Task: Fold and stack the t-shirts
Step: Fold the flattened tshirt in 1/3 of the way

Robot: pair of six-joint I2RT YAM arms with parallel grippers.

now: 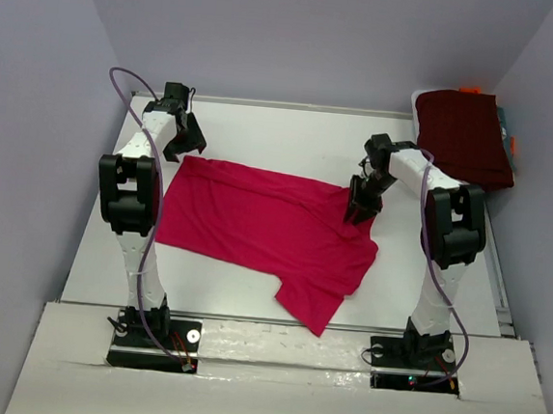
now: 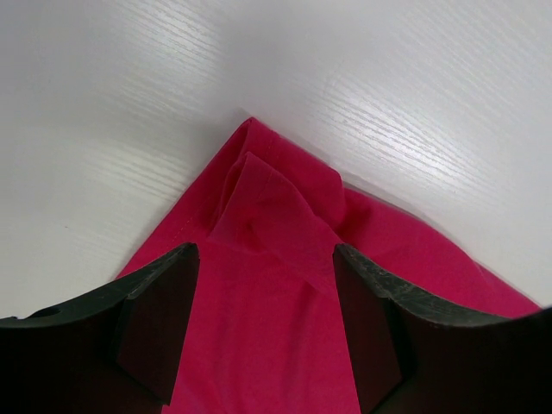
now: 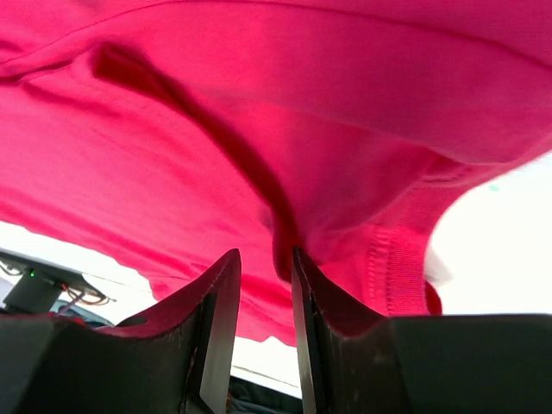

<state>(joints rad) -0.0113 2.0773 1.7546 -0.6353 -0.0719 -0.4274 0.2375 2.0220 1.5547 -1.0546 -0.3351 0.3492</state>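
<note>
A crimson-pink t-shirt [image 1: 265, 225] lies spread across the table, with one part trailing toward the near edge. My left gripper [image 1: 187, 147] is at its far left corner. In the left wrist view it [image 2: 266, 259] is open, its jaws astride the folded-over corner of the shirt [image 2: 272, 207] without gripping it. My right gripper [image 1: 358, 212] is at the shirt's far right edge. In the right wrist view it [image 3: 266, 263] has its jaws nearly together on a fold of the pink cloth [image 3: 285, 233], near the ribbed collar [image 3: 401, 267]. A dark maroon folded t-shirt [image 1: 465, 136] lies at the far right corner.
The white table [image 1: 293, 131] is walled by grey panels at the left, back and right. Under the maroon garment are a pale item and something orange [image 1: 470, 90]. A metal rail [image 1: 499, 285] runs along the table's right edge.
</note>
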